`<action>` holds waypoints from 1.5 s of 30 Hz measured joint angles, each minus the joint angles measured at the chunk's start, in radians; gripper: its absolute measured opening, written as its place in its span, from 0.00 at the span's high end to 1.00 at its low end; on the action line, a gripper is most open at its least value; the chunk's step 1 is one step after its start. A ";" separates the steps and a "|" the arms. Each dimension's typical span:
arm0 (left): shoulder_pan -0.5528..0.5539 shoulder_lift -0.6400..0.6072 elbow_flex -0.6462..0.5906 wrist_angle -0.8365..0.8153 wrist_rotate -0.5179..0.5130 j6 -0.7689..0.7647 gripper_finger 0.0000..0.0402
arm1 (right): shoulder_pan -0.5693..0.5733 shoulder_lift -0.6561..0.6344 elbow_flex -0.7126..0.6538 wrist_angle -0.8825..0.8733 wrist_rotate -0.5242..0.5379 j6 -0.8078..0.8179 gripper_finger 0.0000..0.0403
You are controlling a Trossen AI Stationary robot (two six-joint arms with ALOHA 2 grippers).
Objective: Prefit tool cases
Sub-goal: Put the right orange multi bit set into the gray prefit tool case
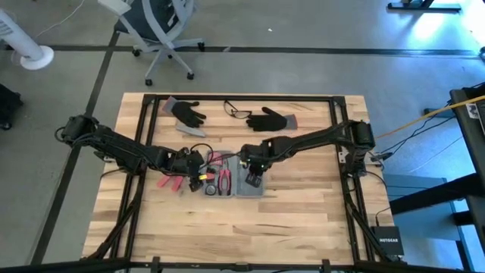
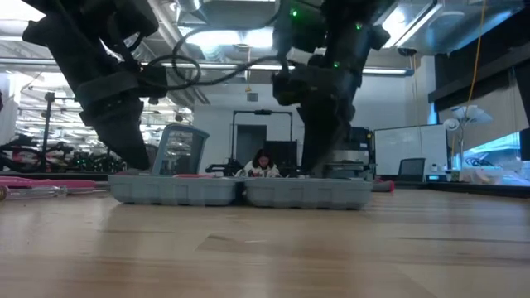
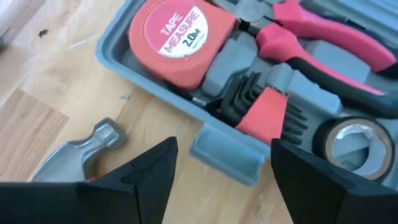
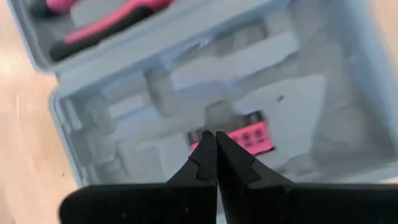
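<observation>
- The worktop [image 1: 303, 220] carries the tool case [image 1: 227, 176], lying open near its middle.
- My left gripper [image 3: 221, 174] hangs with fingers spread, empty, at the case's latch edge.
- My right gripper [image 4: 215, 155] is pinched closed, empty, over the other half.
- A hammer [image 3: 81, 152] lies beside the case.

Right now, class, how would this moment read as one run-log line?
tool case: open, flat | left end effector: open beside case | right end effector: shut above case

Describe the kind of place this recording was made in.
Probably a robotics lab or workshop. A wooden workbench stands on a concrete floor with an office chair beside it; the low view shows exposed ceiling ducts and a whiteboard behind the open tool case.
</observation>
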 joint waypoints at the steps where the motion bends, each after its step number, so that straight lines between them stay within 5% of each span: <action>1: -0.002 0.000 0.000 -0.002 0.000 -0.002 0.38 | 0.001 0.012 -0.005 0.015 -0.004 0.000 1.00; 8: -0.010 0.000 0.000 -0.001 0.002 -0.005 0.38 | 0.005 0.097 -0.037 0.101 -0.026 0.000 1.00; 22: -0.011 0.000 0.000 0.006 0.006 -0.011 0.38 | -0.056 -0.052 0.046 -0.057 0.069 -0.046 1.00; 34: -0.014 0.000 0.000 0.008 0.007 -0.004 0.38 | -0.054 -0.065 -0.227 0.217 -0.013 0.105 1.00; 45: 0.041 -0.056 0.075 -0.094 0.008 0.129 0.38 | -0.124 -0.233 -0.151 -0.022 0.114 -0.014 1.00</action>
